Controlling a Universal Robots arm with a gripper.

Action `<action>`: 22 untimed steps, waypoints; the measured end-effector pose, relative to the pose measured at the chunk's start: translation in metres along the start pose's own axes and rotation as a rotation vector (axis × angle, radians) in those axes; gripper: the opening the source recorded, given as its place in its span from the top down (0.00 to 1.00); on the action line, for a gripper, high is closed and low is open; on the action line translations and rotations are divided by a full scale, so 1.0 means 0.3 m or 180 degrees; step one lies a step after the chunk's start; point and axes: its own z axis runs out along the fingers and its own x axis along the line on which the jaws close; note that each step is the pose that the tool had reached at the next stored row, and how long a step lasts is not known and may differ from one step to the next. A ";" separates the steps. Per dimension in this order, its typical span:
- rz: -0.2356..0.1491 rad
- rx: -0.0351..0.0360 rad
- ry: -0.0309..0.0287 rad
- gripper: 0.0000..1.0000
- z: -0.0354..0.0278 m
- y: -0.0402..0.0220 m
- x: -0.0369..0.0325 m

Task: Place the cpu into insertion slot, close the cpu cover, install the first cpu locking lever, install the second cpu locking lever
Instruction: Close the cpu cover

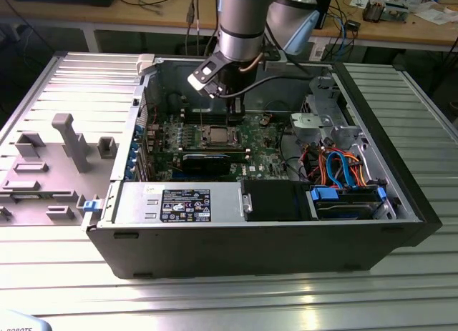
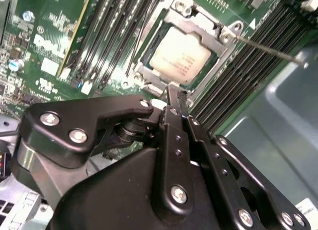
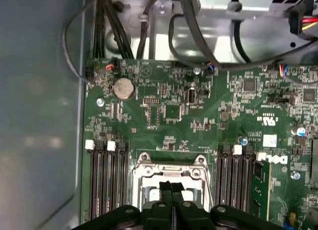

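The cpu [image 2: 181, 58] sits in the insertion slot [image 2: 140, 71] on the green board, inside the open computer case [image 1: 250, 252] on the ribbed table [image 1: 215, 302]. The cpu cover [image 2: 198, 21] appears to lie down around the cpu, its window framing the pale metal top. A thin locking lever [image 2: 271, 51] stands clear of the socket. The gripper [image 2: 177, 93] hovers just beside the socket's edge, its fingers [image 2: 174, 98] pressed together with nothing between them. We judge the cpu light, rigid and delicate above the pin field, best touched only at its edges. The cover looks like thin, stiff sheet metal, best pressed on its frame. The lever is probably a springy wire, best taken near its free end. We note faint marks on the cpu top, white lettering on the board and a printed label [image 1: 186, 204] on the grey box near the case's front wall.
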 end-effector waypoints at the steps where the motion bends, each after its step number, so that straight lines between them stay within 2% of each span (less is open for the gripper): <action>1: -0.0001 0.0000 0.0000 0.89 0.003 -0.007 0.000; 5: -0.0007 0.0000 0.0000 0.89 0.031 -0.028 0.000; 6: -0.0010 0.0000 0.0000 0.89 0.041 -0.041 0.001; 8: -0.0011 0.0000 0.0000 0.89 0.048 -0.060 0.001; 11: -0.0019 0.0001 0.0000 0.89 0.062 -0.127 0.004; 12: -0.0024 0.0001 0.0000 0.89 0.065 -0.140 0.005; 16: -0.0055 0.0001 0.0000 0.89 0.079 -0.161 0.005; 18: -0.0060 0.0002 0.0000 0.89 0.088 -0.164 0.005; 22: -0.0060 0.0001 0.0000 0.89 0.089 -0.164 0.005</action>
